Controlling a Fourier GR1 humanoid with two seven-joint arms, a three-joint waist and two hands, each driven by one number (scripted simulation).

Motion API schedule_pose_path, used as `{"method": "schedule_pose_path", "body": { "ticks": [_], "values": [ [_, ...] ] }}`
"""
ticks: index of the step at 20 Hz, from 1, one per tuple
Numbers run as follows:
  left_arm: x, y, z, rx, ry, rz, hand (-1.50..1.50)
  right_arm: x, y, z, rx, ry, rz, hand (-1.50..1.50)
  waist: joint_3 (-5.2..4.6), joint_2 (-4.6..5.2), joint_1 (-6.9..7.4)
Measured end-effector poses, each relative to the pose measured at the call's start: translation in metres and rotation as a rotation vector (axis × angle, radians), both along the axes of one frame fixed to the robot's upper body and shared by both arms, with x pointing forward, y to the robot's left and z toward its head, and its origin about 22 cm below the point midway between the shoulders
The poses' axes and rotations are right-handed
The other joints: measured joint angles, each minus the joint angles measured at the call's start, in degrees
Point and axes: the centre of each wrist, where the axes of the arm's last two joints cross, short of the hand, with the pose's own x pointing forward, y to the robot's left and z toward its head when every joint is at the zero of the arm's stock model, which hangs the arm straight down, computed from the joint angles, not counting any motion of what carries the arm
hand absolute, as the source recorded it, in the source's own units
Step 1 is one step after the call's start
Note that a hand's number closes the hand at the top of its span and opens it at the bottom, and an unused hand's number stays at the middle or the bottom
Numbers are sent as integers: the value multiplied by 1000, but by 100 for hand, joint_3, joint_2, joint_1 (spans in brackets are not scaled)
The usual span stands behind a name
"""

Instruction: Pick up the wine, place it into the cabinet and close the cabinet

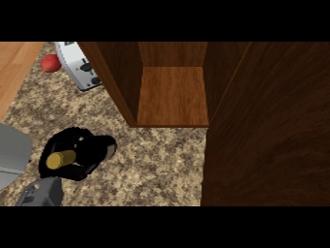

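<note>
Speckled counter (160, 155) between hand (78, 150) and cabinet (171, 97)

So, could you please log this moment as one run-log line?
left hand: shut on wine, above counter | right hand: not in view | cabinet: open, shelf bare | wine: not yet inside

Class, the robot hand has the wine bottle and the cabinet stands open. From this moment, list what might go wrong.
1. The left robot hand curls round the dark wine bottle with the tan cork top, hiding most of it, so its seating is hard to judge.
2. The open wooden cabinet has a narrow opening; the bottle might clip its left wall.
3. The large dark wooden door stands alongside and might be bumped.
</note>
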Motion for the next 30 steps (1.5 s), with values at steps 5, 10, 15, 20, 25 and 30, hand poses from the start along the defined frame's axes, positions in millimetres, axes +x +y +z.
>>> {"method": "schedule_pose_path", "body": {
  "ticks": [5,10,15,20,25,30],
  "values": [
    [-31,5,1,34,-60,103,150,0,-1,0,-4,2,-6,-150,-4,11,6],
    [-49,1,12,106,-118,177,150,-2,-6,-4,-24,3,-10,-150,-20,41,-20],
    [-55,-9,40,71,-165,161,150,0,-4,0,-12,-3,-6,-150,-27,50,-13],
    [-54,-31,79,30,-170,105,150,1,-1,1,-1,12,4,-150,-28,49,-22],
    [-52,-54,117,31,-175,59,150,1,1,-1,9,11,12,-150,-29,57,-33],
    [-51,-87,146,45,-163,34,150,1,1,1,3,16,11,-150,-31,59,-54]
  ]
}}
